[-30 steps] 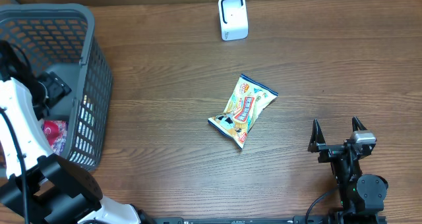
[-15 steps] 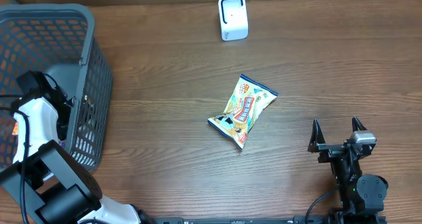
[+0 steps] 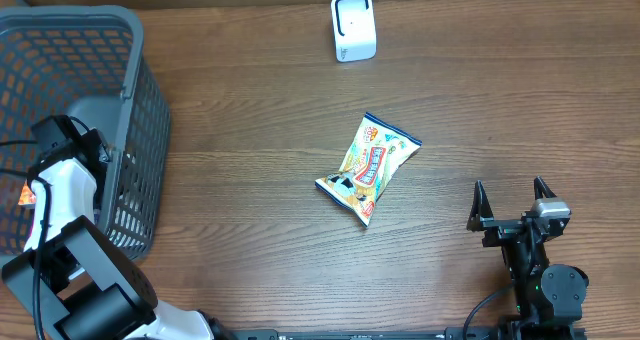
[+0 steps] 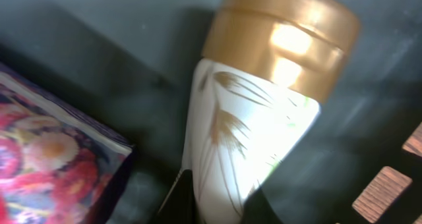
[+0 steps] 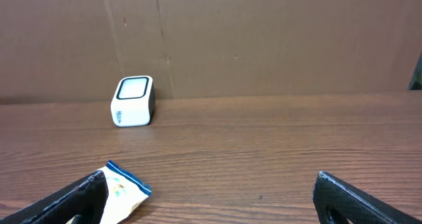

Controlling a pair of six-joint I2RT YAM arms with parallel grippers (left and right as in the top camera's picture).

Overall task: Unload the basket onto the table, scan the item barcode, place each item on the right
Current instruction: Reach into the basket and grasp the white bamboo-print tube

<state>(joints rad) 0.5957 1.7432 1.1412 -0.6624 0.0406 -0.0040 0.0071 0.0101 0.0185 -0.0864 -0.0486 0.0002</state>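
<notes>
Up above, the light is soft and even; the table (image 3: 250, 110) shows its wood grain crisply, and the snack bag (image 3: 368, 167) throws only a thin, faint shadow. Down inside the basket (image 3: 140, 90) it is dim. The left wrist view is blurred, with hard glare on the gold cap (image 4: 283, 39) of the bottle (image 4: 237, 138), whose white body is washed out. The right pincer (image 5: 211, 191) shows as dark, soft-edged shapes against a plainly lit wooden table top.

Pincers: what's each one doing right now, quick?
Left pincer: closed on the white tube with the gold cap.
Right pincer: open, holding nothing.
</notes>
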